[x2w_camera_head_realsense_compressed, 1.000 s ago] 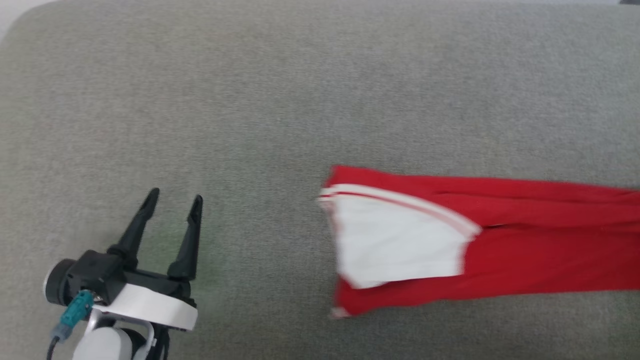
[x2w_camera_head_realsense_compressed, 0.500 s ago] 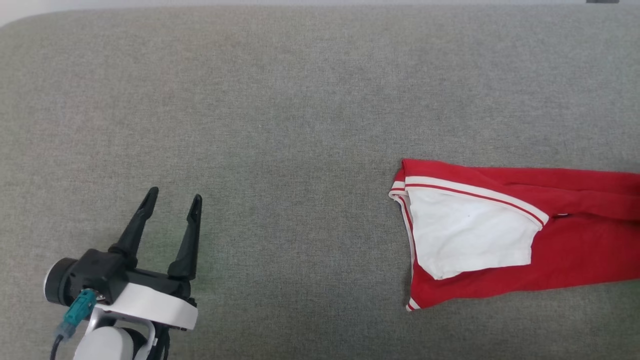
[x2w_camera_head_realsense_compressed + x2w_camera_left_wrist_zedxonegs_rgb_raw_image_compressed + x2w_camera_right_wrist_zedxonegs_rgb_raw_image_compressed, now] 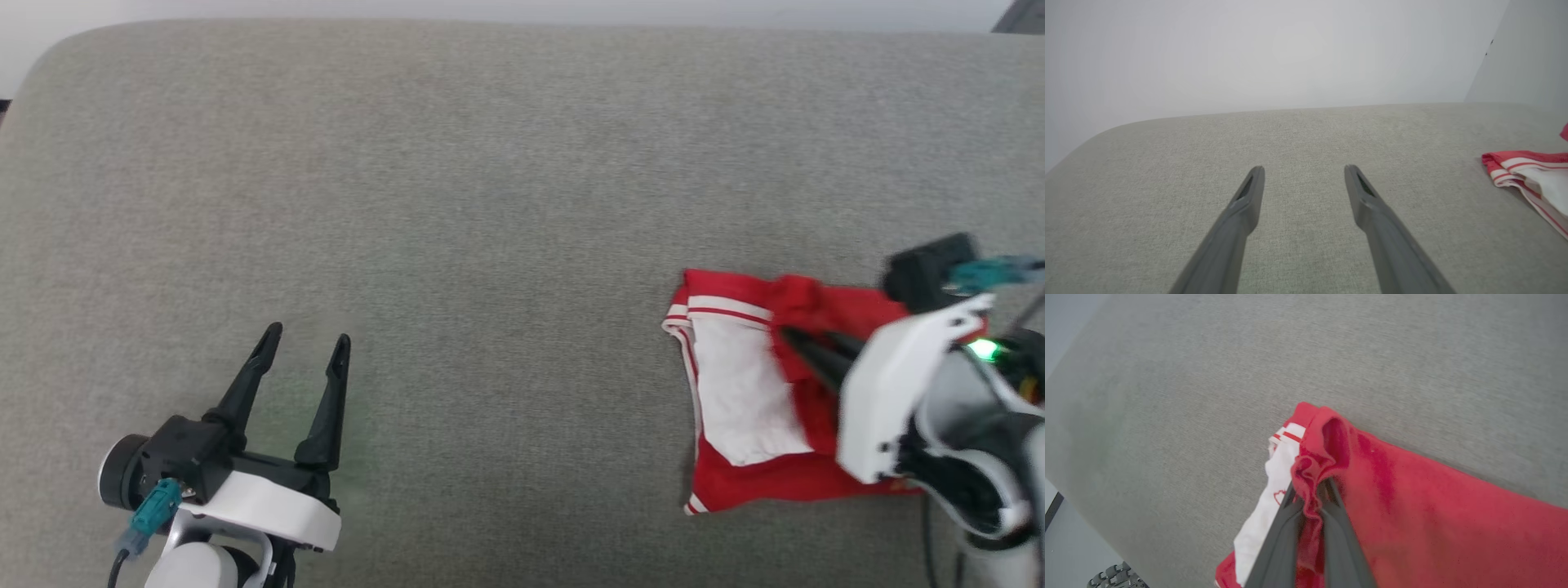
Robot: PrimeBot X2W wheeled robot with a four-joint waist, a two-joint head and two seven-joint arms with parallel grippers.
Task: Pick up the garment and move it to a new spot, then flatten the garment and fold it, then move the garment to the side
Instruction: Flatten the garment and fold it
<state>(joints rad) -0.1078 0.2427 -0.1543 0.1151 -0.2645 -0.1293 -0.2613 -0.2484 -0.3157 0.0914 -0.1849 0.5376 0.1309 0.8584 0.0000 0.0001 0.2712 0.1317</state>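
**Ana:** Where is the garment (image 3: 796,482)?

**Ben:** It lies on the grey cushion (image 3: 490,204), over on the robot's right side. Its white panel (image 3: 747,392) faces up.

**Ana:** Who has it?

**Ben:** The right gripper (image 3: 1310,486). Its two dark fingers are squeezed together on a bunched-up fold of the red cloth, right by the white part.

**Ana:** And the left gripper (image 3: 309,333)?

**Ben:** It is well apart from the garment, over bare cushion. Its fingers are spread wide with nothing between them.
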